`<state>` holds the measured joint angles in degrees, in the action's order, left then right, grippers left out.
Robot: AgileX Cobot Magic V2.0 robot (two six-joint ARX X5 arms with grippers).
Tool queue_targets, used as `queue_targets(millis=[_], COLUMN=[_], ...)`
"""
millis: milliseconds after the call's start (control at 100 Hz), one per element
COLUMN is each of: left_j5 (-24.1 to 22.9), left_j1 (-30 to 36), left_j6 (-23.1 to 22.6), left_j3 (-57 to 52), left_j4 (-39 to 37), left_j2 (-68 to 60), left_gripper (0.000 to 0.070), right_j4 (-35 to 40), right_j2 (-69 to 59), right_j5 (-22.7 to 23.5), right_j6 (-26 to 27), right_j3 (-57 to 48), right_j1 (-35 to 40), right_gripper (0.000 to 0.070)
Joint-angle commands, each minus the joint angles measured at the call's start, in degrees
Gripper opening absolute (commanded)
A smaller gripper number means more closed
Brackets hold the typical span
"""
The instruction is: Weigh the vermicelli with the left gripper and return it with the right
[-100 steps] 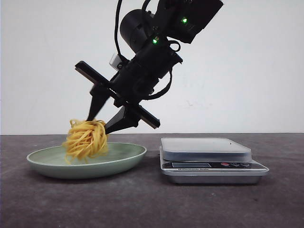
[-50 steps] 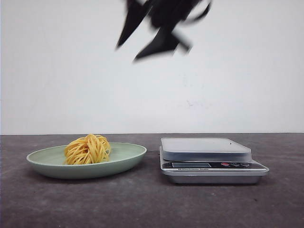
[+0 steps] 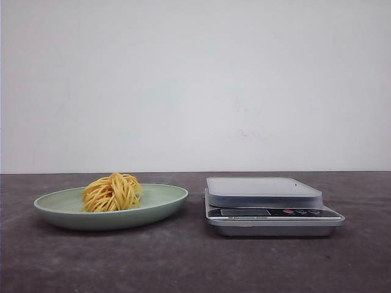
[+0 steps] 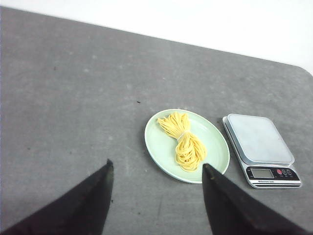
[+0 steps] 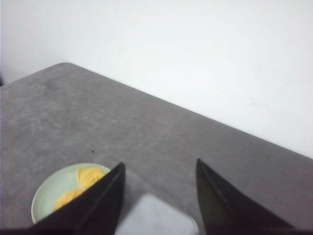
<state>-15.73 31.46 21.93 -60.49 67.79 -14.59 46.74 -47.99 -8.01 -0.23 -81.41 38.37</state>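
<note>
A yellow vermicelli bundle (image 3: 112, 192) lies on the pale green plate (image 3: 165, 198), left of the silver kitchen scale (image 3: 269, 204), whose platform is bare. From high up, the left wrist view takes in the vermicelli (image 4: 183, 140), plate (image 4: 156, 142) and scale (image 4: 259, 147); my left gripper (image 4: 156, 169) is open and empty. My right gripper (image 5: 159, 169) is also open and empty, high above the table, with the vermicelli (image 5: 80, 183) and plate (image 5: 49, 193) partly behind one finger and the scale (image 5: 156, 218) between the fingers. Neither gripper shows in the front view.
The dark grey tabletop (image 3: 195, 262) runs back to a white wall (image 3: 195, 85). A rounded table corner (image 4: 303, 71) shows in the left wrist view.
The right gripper let go of the vermicelli onto the plate, rose quickly and left the front view. The bundle now lies settled on the plate.
</note>
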Motion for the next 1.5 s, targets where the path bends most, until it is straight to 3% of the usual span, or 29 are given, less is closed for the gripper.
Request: queue_targets(millis=[0, 180, 340, 690, 970, 1490], left_j5=[-0.4, -1.0, -0.9, -0.8, -0.8, -0.8], left_j1=[0.2, 0.2, 0.2, 0.2, 0.2, 0.2], left_j6=[-2.4, -3.3, -3.3, -3.3, -3.3, -3.1], left_j3=[-0.6, -0.6, -0.6, -0.6, -0.6, -0.6], left_j4=[-0.5, -1.3, -4.6, -5.9, -5.3, -3.8], left_j2=[-0.2, -0.2, -0.2, -0.2, -0.2, -0.2], left_gripper=[0.0342, 0.0342, 0.0342, 0.0342, 0.0342, 0.0342], right_j4=[3.8, 10.7, 12.2, 11.5, 8.2, 6.1], right_j2=[3.0, 13.3, 19.8, 30.4, 32.1, 32.1], right_j5=[-1.0, -1.4, -4.5, -4.6, -3.8, -2.5], right_j6=[-0.7, 1.7, 3.7, 7.1, 13.4, 14.6], right_j3=[-1.0, -0.8, 1.6, 18.3, 29.1, 29.7], right_j1=[0.6, 0.5, 0.4, -2.3, -2.4, -2.4], right_gripper=[0.0286, 0.0286, 0.0286, 0.0287, 0.0293, 0.0292])
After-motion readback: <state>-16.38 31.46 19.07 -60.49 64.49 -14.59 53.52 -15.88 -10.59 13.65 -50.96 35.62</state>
